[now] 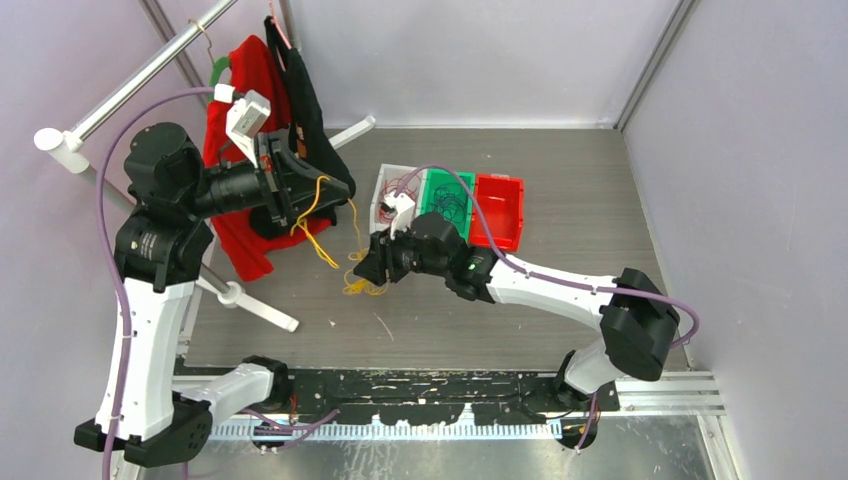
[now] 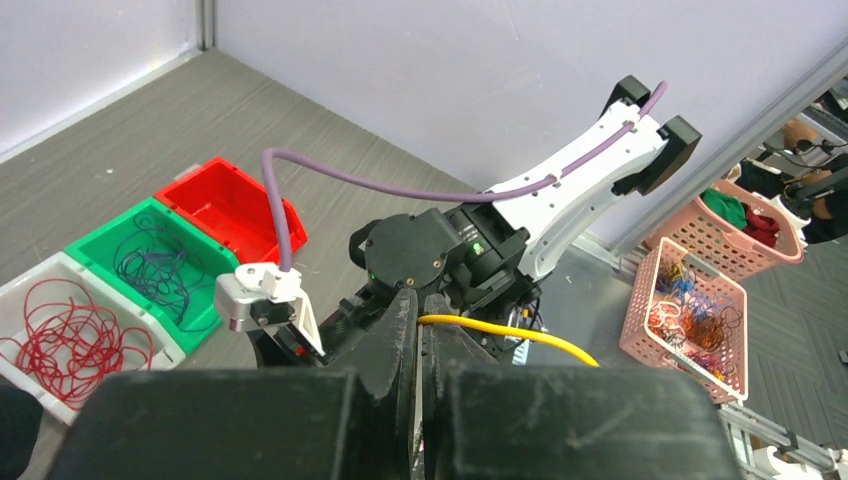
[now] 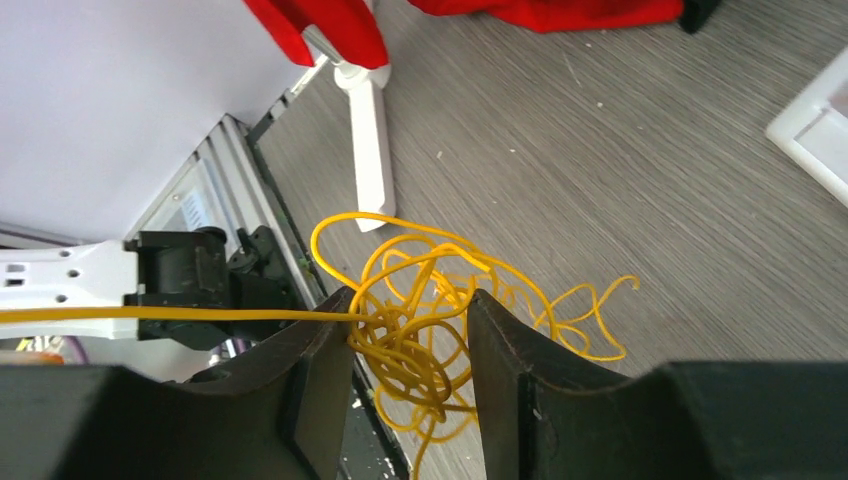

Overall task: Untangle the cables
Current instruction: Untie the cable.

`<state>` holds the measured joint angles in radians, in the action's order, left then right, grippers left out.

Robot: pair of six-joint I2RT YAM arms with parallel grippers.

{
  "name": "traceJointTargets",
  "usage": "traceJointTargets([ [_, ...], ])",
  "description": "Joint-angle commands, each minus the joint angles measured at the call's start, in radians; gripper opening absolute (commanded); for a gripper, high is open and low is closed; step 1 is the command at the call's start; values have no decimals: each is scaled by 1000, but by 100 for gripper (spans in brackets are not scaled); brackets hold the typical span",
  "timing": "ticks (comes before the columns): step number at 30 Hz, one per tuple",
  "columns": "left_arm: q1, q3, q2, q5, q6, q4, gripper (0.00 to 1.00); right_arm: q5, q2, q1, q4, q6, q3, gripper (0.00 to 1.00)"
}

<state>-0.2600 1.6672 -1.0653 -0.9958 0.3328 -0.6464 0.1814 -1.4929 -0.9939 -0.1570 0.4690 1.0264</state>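
mid-untangling: left pincer (image 2: 421,335) clamps one yellow cable (image 2: 510,332), right pincer (image 3: 408,305) gapes astride its tangle (image 3: 400,352); next, pinch and pull apart.

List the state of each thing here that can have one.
left hand, shut on the yellow cable.
right hand, open, astride the tangled part.
yellow cable, tangled, one strand running to the left hand.
white bin, holds red cables.
green bin, holds dark cables.
red bin, nothing visible inside.
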Motion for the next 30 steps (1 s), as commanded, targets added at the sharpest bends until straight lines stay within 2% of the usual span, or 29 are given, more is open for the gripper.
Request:
traceJointTargets([
  [1, -2, 60, -13, -28, 90, 89, 0, -95, 17, -4, -58, -21, -22, 48],
  [7, -2, 135, -38, -13, 94, 98, 0, -184, 46, -4, -37, -50, -92, 39],
  [14, -1, 267, -63, 101, -49, 50, 0, -247, 131, -4, -36, -43, -267, 39],
  [21, -2, 230, -49, 137, -105, 21, 0, -295, 261, -2, -56, -40, -386, 49],
  [26, -1, 195, -39, 129, -103, 22, 0, -304, 265, -3, -67, -69, -384, 72],
  [30, -2, 194, -38, 126, -107, 21, 0, -204, 201, -2, -103, -129, -352, 79],
])
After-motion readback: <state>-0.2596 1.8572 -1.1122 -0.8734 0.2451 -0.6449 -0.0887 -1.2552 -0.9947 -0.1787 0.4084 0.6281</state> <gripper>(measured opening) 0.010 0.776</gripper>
